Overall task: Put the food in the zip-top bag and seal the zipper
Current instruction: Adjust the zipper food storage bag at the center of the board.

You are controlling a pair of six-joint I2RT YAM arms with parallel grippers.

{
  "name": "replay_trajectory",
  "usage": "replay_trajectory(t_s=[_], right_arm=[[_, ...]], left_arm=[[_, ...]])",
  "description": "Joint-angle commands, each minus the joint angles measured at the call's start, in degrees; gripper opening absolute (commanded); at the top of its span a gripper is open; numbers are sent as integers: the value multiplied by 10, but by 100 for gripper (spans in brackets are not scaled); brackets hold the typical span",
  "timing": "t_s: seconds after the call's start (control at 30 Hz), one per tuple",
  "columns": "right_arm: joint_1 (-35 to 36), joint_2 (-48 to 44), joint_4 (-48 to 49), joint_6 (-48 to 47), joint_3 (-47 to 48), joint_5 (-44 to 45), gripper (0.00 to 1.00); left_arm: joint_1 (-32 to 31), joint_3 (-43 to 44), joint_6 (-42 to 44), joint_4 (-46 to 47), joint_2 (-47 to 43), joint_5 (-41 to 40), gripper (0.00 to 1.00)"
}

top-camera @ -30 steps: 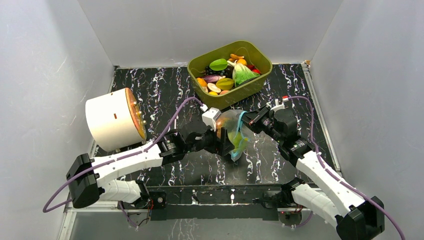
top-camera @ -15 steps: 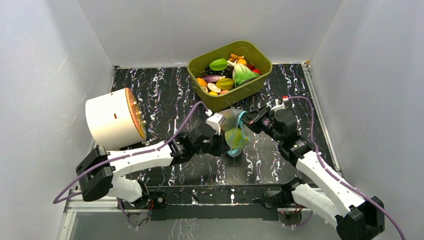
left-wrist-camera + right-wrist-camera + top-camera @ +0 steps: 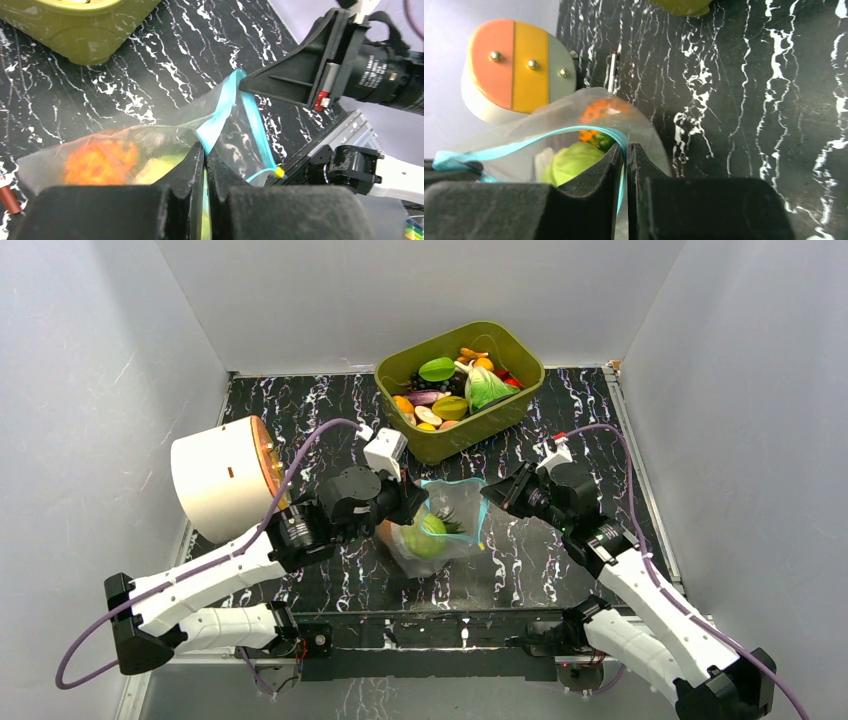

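While the pale-green toy cabbage (image 3: 425, 538) and orange toy pineapple (image 3: 100, 160) already sit inside the clear crinkly zip-top bag (image 3: 455, 512) on the black marbled worktop (image 3: 300, 430), left gripper (image 3: 205, 152) and right gripper (image 3: 625, 150) each pinch its light-blue zipper (image 3: 220, 112), apparently not yet sealed.

White print on the black motor (image 3: 380, 75) is too blurred to read.

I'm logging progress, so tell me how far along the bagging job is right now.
Done: a pale-green cabbage and an orange pineapple sit inside the zip-top bag. In hand: the left gripper and right gripper each pinch the light-blue zipper, its two strips apart. Left: press the zipper shut; more food lies in the olive tub.
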Motion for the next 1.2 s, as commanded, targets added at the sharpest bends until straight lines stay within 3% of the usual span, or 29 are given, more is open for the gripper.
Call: replay_trajectory(t_s=[0.0, 0.27, 0.4, 0.53, 0.73, 0.93, 1.17], right_arm=[[2, -20, -26, -102, 47, -31, 11], [3, 17, -69, -146, 123, -54, 38], [3, 46, -61, -157, 175, -26, 51], [2, 108, -48, -197, 230, 17, 56], [2, 247, -47, -298, 333, 103, 56], [-5, 359, -18, -402, 424, 182, 56], [-27, 528, -34, -486, 564, 221, 57]], left_arm=[[7, 40, 31, -46, 15, -27, 0], [23, 55, 37, -69, 28, -22, 0], [27, 33, 43, -54, 7, -22, 0], [30, 13, 67, -33, -18, -11, 0], [54, -3, 103, -28, -24, 2, 0], [207, -14, 80, -4, -15, 241, 0], [270, 17, 143, -25, 35, 386, 0]])
